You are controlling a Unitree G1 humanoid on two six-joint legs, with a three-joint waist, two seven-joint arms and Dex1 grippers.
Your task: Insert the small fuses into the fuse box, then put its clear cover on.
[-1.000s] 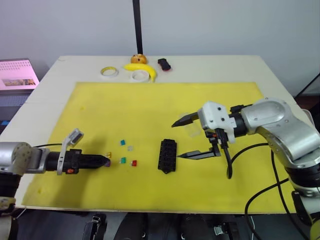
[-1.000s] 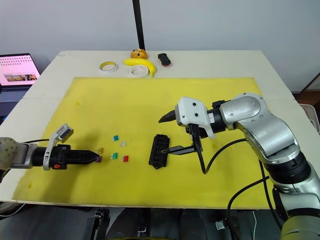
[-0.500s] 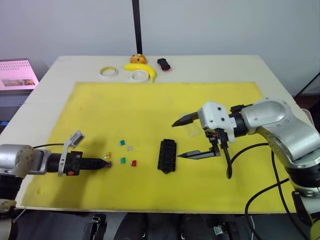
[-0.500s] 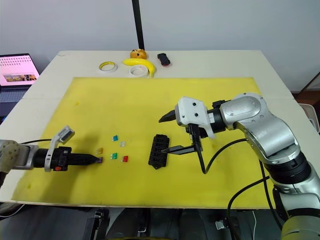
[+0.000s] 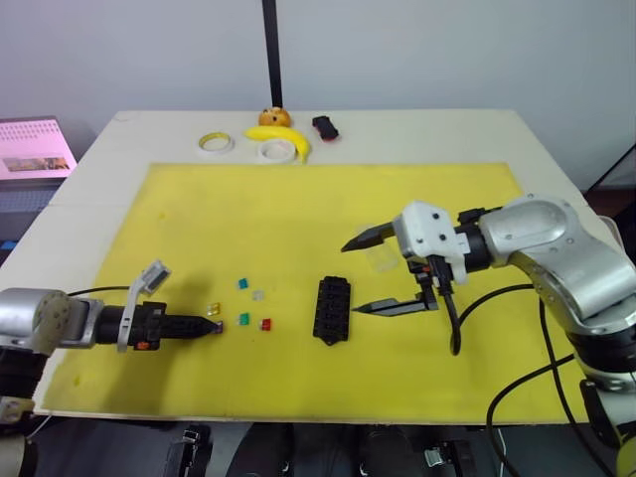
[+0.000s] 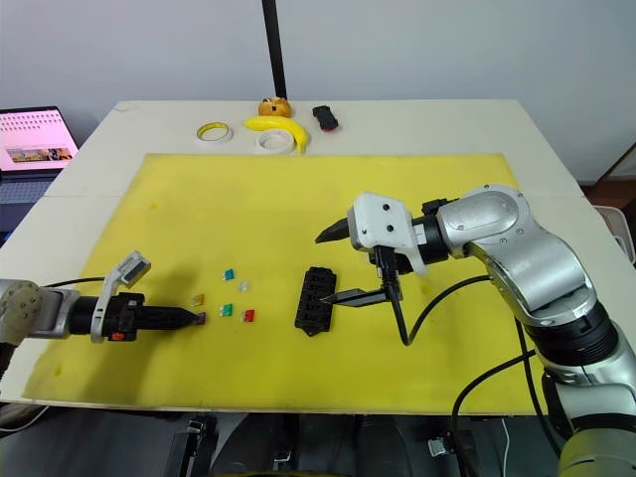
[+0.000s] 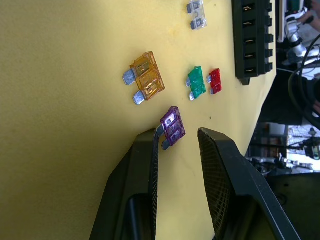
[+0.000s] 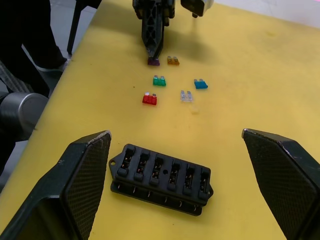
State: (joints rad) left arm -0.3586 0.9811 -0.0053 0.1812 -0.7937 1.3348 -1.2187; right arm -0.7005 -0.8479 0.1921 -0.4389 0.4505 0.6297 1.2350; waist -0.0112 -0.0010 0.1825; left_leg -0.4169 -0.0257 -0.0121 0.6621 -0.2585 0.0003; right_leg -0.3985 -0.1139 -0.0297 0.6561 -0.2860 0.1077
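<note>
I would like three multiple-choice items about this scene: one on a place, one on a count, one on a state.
1. The fuse nearest the left tool's tips is
A. red
B. purple
C. teal

2. How many slots of the fuse box hold a fuse?
A. none
B. two
C. six

3. The right tool is
A. shut on the clear cover
B. shut on a fuse
C. wide open over the fuse box

Answers:
1 B: the purple fuse lies at the tips of the left tool, between its fingers.
2 A: all slots of the fuse box look empty, and the fuses lie loose on the yellow mat.
3 C: the fingers of the right tool stand far apart, with nothing held.
</note>
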